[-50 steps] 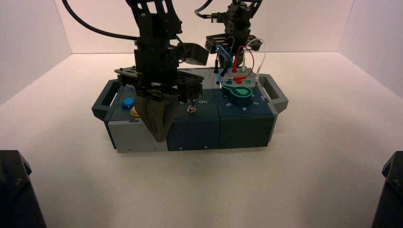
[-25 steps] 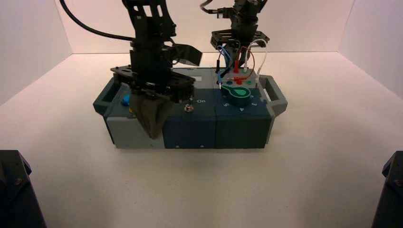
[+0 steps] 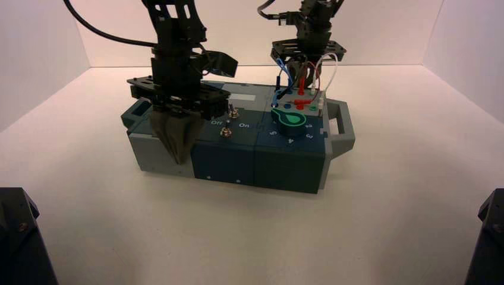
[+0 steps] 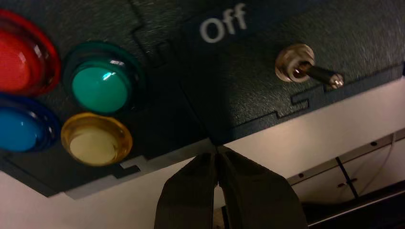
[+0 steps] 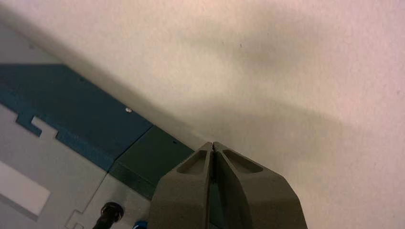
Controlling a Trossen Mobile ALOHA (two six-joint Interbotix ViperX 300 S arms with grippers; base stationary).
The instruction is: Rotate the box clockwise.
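The box [image 3: 279, 163] stands skewed on the white table, its left end farther back and its right end nearer. My left gripper [image 3: 178, 155] is shut and empty, its tips against the grey front face near the left end. In the left wrist view the shut tips [image 4: 217, 155] meet the box's front edge [image 4: 248, 126], below the red [image 4: 19, 62], green [image 4: 101, 86], blue [image 4: 19, 129] and yellow [image 4: 95, 140] buttons. My right gripper [image 5: 211, 145] is shut and empty at the box's back edge [image 5: 148, 157], behind the wires [image 3: 300, 83].
A toggle switch [image 4: 305, 69] sits beside the "Off" lettering [image 4: 223, 23]. The green dial [image 3: 289, 119] and right end handle [image 3: 342, 124] lie on the near right. White walls enclose the table. Dark arm bases stand at the front corners [image 3: 21, 237] [image 3: 487, 237].
The box has turned clockwise: its left end went back, its right end came forward. My left gripper moved left and back with it; my right gripper shifted right.
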